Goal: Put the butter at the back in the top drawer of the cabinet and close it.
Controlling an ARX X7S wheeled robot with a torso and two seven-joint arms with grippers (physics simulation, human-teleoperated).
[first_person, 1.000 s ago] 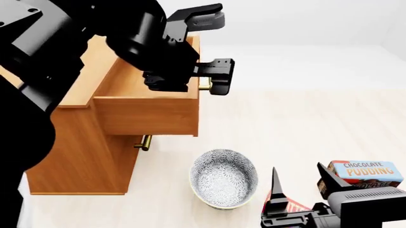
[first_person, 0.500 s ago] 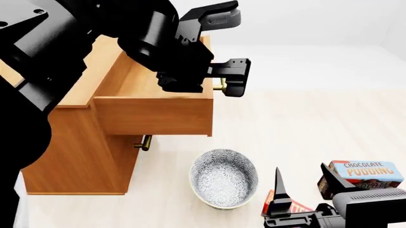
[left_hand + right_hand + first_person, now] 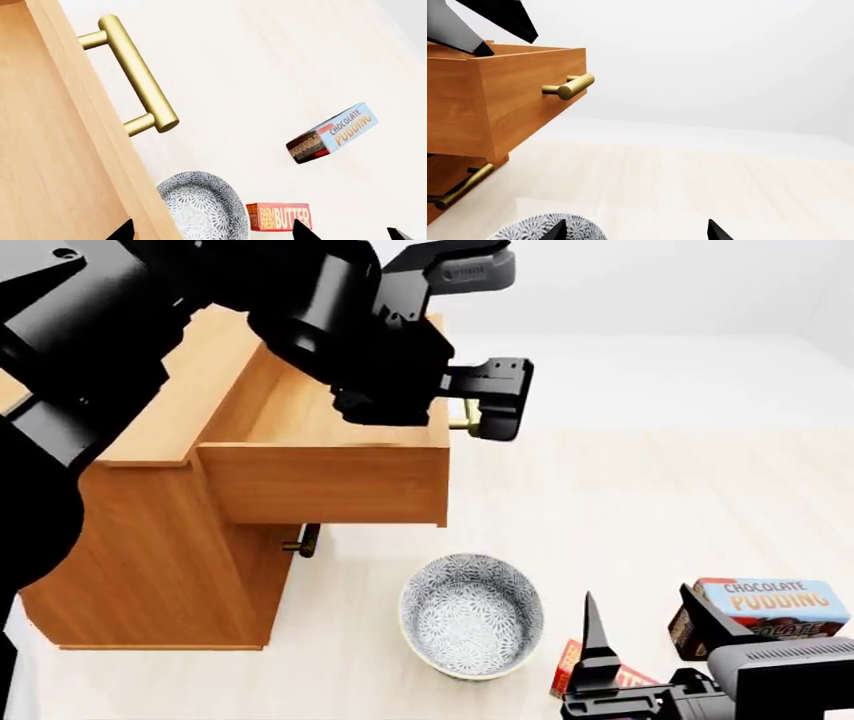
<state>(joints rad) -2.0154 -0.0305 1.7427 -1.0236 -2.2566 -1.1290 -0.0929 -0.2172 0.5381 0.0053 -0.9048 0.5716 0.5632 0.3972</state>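
Left gripper (image 3: pixel 491 340) is up by the front of the top drawer (image 3: pixel 320 480), fingers spread wide with nothing between them, and the brass handle (image 3: pixel 137 80) sits just beside the lower finger without being clamped. That drawer is pulled well out of the cabinet (image 3: pixel 147 540), and its inside is mostly hidden behind the left arm in the head view. Right gripper (image 3: pixel 641 660) is low at the near edge of the head view, jaws apart too, with only the dark fingertips poking into its own wrist camera. One of its fingers (image 3: pixel 589 640) stands right over the butter (image 3: pixel 279 216), which lies on the floor as a red-orange carton, just beside the patterned bowl (image 3: pixel 471 615) and not gripped as far as I can see. Chocolate pudding box (image 3: pixel 763 612) sits further right on the floor, apart from the butter. Below the open drawer you can see another brass handle (image 3: pixel 460 187) on the cabinet front.
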